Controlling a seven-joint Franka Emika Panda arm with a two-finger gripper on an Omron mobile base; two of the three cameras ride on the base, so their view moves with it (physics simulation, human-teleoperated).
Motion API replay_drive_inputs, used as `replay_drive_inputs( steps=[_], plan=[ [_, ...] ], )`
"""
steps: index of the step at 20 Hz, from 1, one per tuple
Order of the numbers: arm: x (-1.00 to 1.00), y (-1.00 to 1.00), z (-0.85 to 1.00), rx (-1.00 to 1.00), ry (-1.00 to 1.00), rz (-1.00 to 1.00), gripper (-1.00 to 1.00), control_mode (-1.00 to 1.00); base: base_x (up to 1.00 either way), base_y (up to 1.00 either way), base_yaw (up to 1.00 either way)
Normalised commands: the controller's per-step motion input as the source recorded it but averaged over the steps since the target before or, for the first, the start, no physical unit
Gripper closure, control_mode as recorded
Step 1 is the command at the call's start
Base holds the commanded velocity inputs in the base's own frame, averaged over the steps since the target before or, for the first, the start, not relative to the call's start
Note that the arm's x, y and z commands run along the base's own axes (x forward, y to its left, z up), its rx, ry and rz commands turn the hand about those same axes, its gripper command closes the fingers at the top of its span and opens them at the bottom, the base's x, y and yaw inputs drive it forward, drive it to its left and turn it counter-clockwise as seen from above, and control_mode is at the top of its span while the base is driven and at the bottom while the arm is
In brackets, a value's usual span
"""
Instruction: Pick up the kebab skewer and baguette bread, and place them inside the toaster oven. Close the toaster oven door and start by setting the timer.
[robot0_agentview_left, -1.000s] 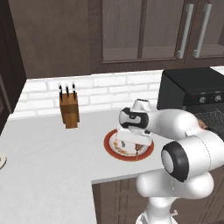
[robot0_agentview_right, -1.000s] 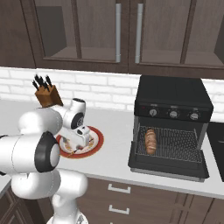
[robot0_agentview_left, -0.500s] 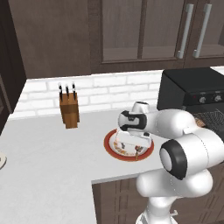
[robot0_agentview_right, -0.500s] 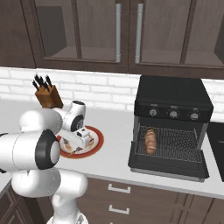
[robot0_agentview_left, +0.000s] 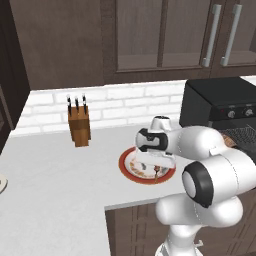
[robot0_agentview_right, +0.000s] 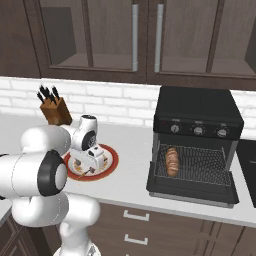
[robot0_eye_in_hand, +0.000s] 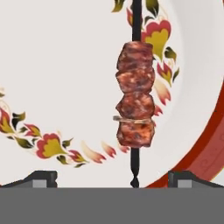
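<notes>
While one kebab skewer (robot0_eye_in_hand: 135, 109) lies flat on the plate (robot0_eye_in_hand: 61, 78), its dark stick runs straight up the hand view and carries four reddish-brown meat chunks stacked along it. Its lower tip ends right of centre between the two dark fingertips (robot0_eye_in_hand: 40, 178), which stand wide apart at either side, so the pincer (robot0_eye_in_hand: 114, 179) is released and grasps nothing. From the base cameras the pincer (robot0_agentview_right: 91, 165) hangs low over that plate (robot0_agentview_right: 109, 161), a single round dish with a red rim and a leaf-and-flower pattern, resting on the pale surface (robot0_agentview_left: 55, 185). Seen from the left, the hand (robot0_agentview_left: 154, 161) covers much of the plate (robot0_agentview_left: 129, 167), and the skewer (robot0_agentview_left: 156, 172) peeks out just below it.

One baguette bread (robot0_agentview_right: 172, 161) already lies on the wire rack inside the single toaster oven (robot0_agentview_right: 197, 115), which stands to the right of the plate, well apart from it. The toaster oven door (robot0_agentview_right: 192, 191) is folded down flat in front of the opening. Three small knobs (robot0_agentview_right: 198, 130) sit in a row above the rack.

One wooden knife block (robot0_agentview_left: 79, 126) with dark handles stands against the white brick wall (robot0_agentview_left: 120, 102) to the left of the plate, clear of the arm. Dark wooden cabinets (robot0_agentview_right: 145, 35) with long metal handles hang above.
</notes>
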Motion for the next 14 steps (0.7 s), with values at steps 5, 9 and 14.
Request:
replay_drive_inputs(
  steps=[5, 9, 14],
  plan=[
    [-0.14, -0.14, -0.04, -0.01, -0.01, -0.04, -1.0, -1.0, 0.0, 0.0, 0.0],
    [0.0, 0.0, -0.17, 0.0, 0.0, -0.04, -1.0, -1.0, 0.0, 0.0, 0.0],
    [0.01, 0.05, -0.19, 0.0, 0.0, 0.0, -1.0, -1.0, 0.0, 0.0, 0.0]
  ],
)
